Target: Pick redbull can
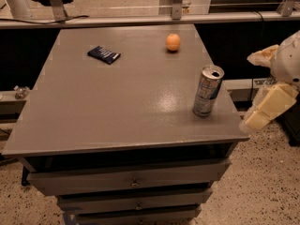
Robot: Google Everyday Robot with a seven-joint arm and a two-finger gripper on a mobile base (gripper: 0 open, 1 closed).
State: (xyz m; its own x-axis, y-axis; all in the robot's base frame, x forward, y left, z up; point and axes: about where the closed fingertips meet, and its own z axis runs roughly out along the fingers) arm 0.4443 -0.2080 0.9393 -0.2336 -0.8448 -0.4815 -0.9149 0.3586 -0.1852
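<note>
Redbull can (208, 92) stands upright near front right corner of grey table (117, 107). Gripper (271, 104) hangs beyond table's right edge, apart from can, open. Orange (173, 42), dark packet (104, 55) at rear.

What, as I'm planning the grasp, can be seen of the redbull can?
The redbull can is tall, slim and silver, metal by its look, with blue patches on its side and a dark opening in its top. It stands upright on its base near the front right corner of the grey table. Nothing else touches it. The gripper hangs beyond the table's right edge, beside the can and apart from it.
</note>
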